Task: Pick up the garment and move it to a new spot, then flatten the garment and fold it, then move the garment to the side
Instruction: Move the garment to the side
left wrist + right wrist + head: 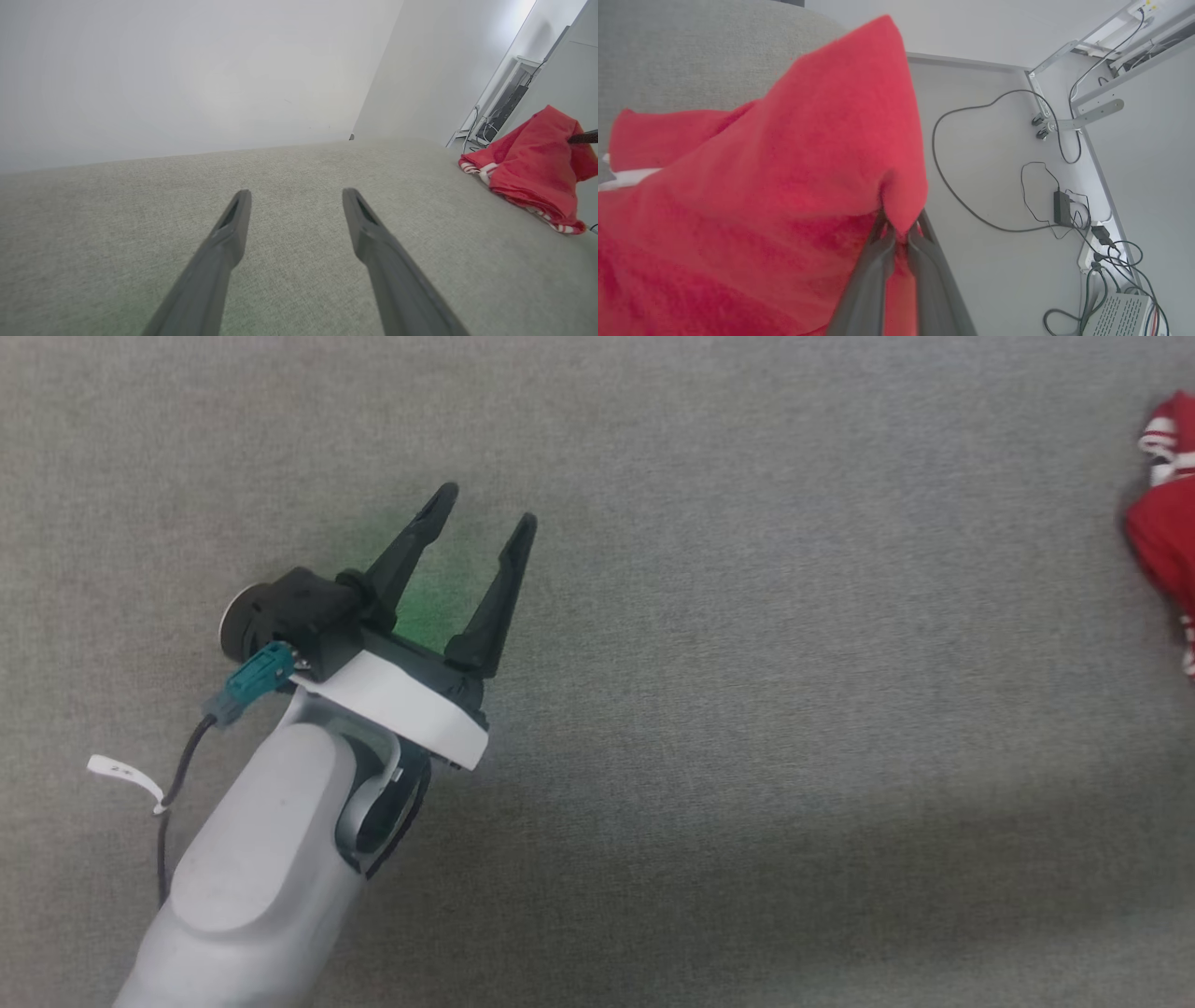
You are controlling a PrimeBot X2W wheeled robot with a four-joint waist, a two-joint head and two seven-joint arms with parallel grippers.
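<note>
Holding my left gripper (487,506) spread and empty over the grey fabric surface (766,728), I leave that ground free, I judge, as a landing spot; the garment (1167,532) sits well off to my right, bunched at the surface's edge, since only one point of it is raised; my right gripper (900,233) is pinched on a red fold, tenting the shirt so that it can be carried over.

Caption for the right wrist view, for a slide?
Right gripper, jaws shut on a fold of the red garment.
</note>
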